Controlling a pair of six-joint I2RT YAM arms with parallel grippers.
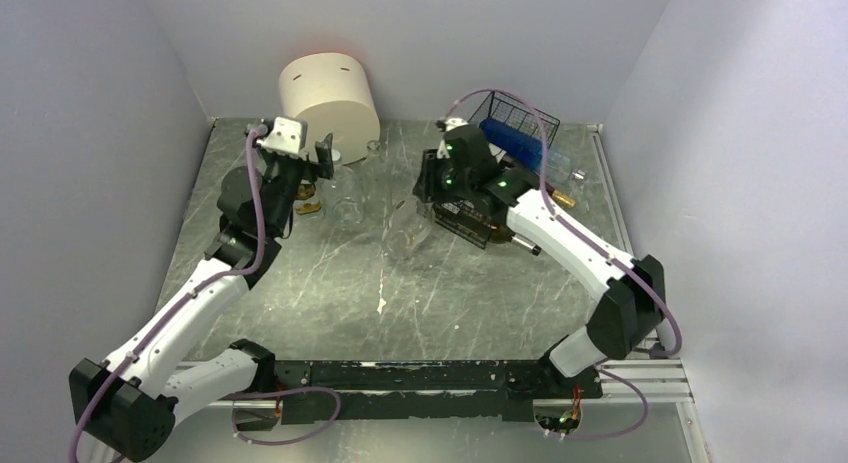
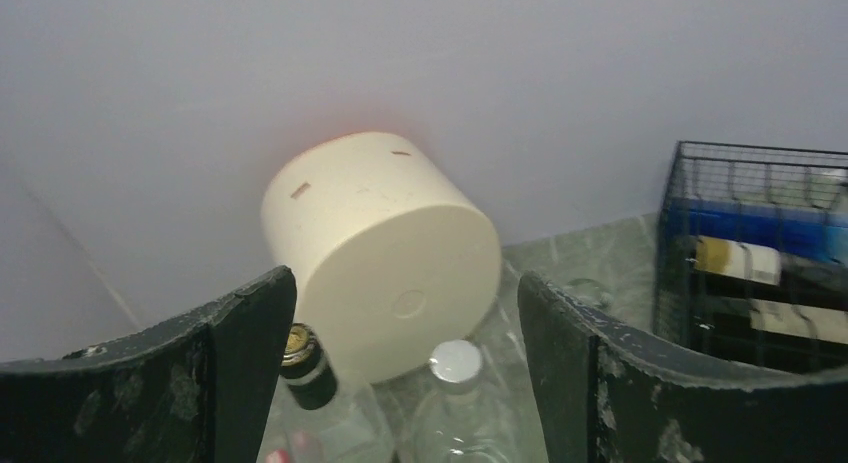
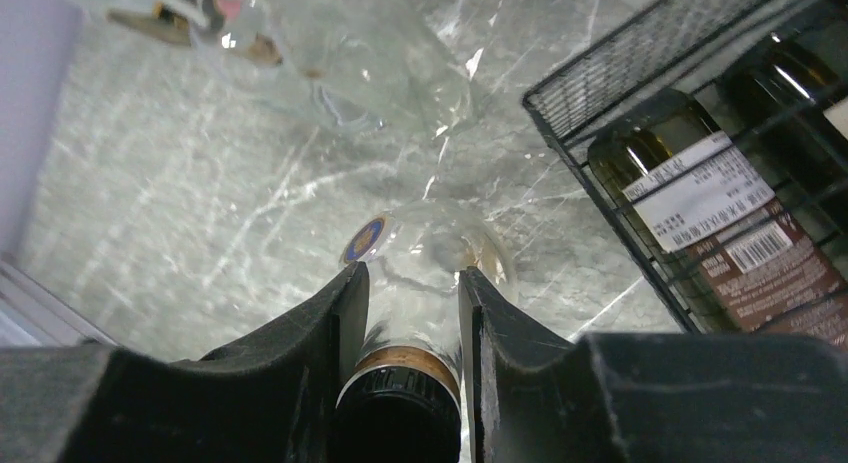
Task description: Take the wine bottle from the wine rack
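Observation:
The black wire-mesh wine rack [image 1: 468, 221] lies on the table under my right forearm and holds dark labelled wine bottles [image 3: 700, 203]. In the right wrist view its mesh [image 3: 620, 73] is at the upper right. My right gripper [image 3: 410, 273] is shut on the neck of a clear glass wine bottle [image 3: 440, 248] with a black cap and gold band. That bottle is left of the rack, outside it, over bare table. In the top view the right gripper [image 1: 427, 205] has the clear bottle [image 1: 412, 233] below it. My left gripper [image 2: 405, 278] is open and empty, near the cream cylinder.
A cream cylinder [image 1: 325, 98] lies at the back left. Two clear bottles, one black-capped [image 2: 305, 368] and one silver-capped [image 2: 455, 368], stand under my left gripper [image 1: 325, 155]. A black wire basket [image 1: 515, 123] with a blue item stands at the back right. Walls enclose three sides.

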